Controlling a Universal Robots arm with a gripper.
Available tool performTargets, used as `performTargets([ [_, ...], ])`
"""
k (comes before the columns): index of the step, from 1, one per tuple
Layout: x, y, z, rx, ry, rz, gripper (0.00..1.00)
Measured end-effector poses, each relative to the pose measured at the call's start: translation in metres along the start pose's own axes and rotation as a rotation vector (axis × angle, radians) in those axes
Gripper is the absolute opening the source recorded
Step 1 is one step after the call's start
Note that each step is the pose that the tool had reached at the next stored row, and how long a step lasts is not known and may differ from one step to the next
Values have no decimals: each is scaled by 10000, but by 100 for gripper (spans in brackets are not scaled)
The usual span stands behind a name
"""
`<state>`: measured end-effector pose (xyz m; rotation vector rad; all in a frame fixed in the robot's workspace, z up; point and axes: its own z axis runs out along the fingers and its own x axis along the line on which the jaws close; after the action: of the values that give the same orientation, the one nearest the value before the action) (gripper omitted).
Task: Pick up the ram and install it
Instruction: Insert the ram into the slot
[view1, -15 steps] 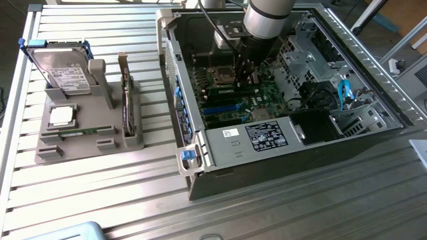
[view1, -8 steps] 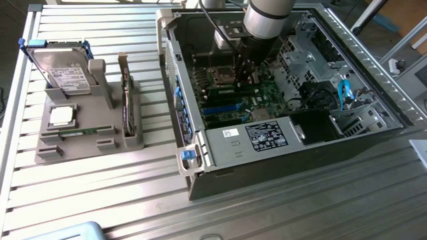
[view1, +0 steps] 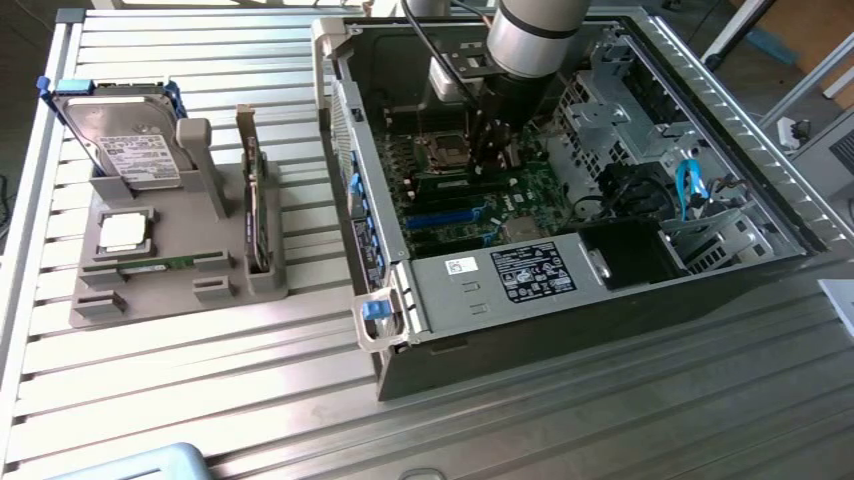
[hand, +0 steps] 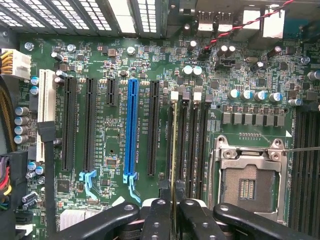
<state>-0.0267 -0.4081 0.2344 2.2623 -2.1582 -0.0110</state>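
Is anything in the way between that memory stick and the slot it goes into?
Nothing visible. The ram, clamped edge-on in the gripper, lines up along the black memory slots, with no cable or part between.

Table (view1: 200, 380) is ribbed bare metal, brushed, throwing hard glare; the holder (view1: 200, 270) on it at the exterior view's left is matt grey plastic, and the hard drive (view1: 127, 140) in it is silvery metal with a paper label. Case (view1: 441, 300) is dull grey sheet metal, partly perforated; arm (view1: 534, 35) is a smooth satin metal tube. Motherboard (hand: 112, 135) is green board with a slight sheen, slots are plastic: black slots (hand: 68, 120), a blue slot (hand: 132, 125), a white slot (hand: 46, 110); socket frame (hand: 250, 155) is bright polished metal, ram (hand: 173, 140) shows a thin dull yellow-green board edge, gripper (hand: 173, 202) has smooth semi-gloss black fingers (hand: 157, 220).
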Motion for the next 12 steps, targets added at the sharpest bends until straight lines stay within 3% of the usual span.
performTargets([
  [12, 0, -1, 22, 1, 1, -74, 13],
])
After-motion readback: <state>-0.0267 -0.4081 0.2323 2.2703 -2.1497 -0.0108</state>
